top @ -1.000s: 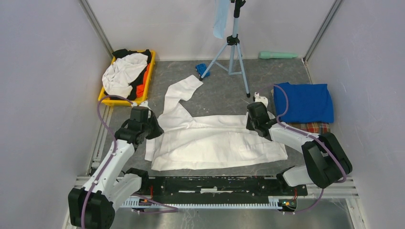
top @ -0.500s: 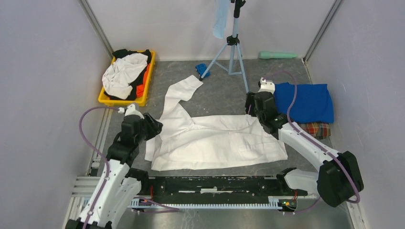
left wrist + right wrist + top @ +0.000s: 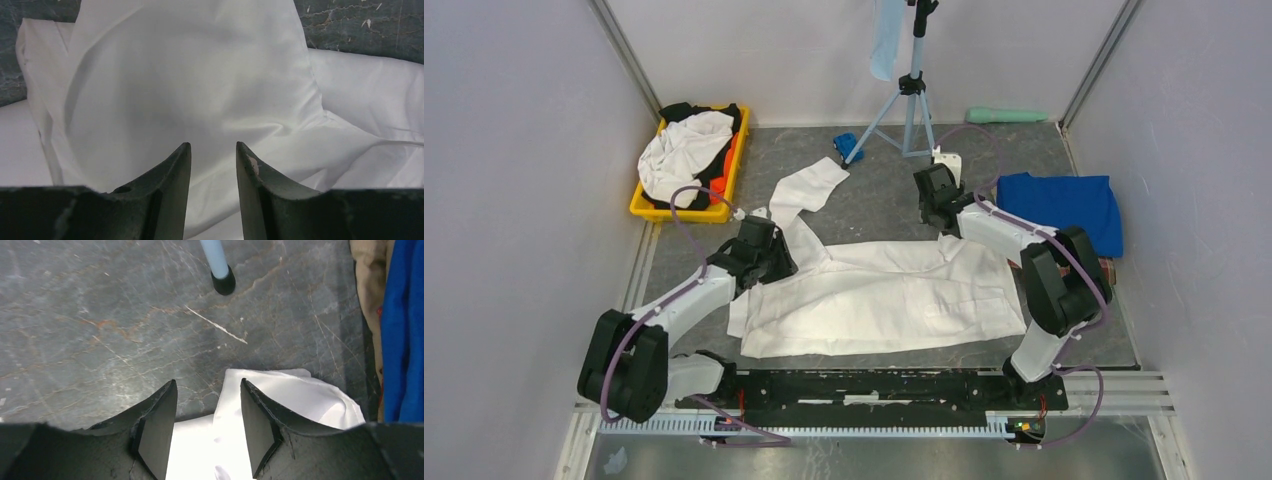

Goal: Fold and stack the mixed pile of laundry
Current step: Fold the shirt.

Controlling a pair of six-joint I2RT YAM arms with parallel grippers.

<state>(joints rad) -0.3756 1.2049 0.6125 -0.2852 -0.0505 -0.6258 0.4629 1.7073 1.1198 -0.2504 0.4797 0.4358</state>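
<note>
Your left gripper [image 3: 212, 145] hangs released, jaws apart, over the left shoulder of the white shirt [image 3: 884, 295]. Your right gripper [image 3: 207, 382], also released, sits above its far right corner. The shirt lies spread mid-desk [image 3: 874, 195], softly creased, with one sleeve [image 3: 809, 190] angled toward the far edge.

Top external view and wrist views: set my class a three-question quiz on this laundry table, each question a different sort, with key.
1. True or false: the yellow plastic bin holds white, black and orange garments.
2. The folded royal-blue T-shirt lies: A) in the bin; B) on the table's right side; C) on the tripod.
3. Fill in: the left gripper and right gripper both stand ____ over the large white cotton shirt.
Key: 1 true; 2 B; 3 open.
</note>
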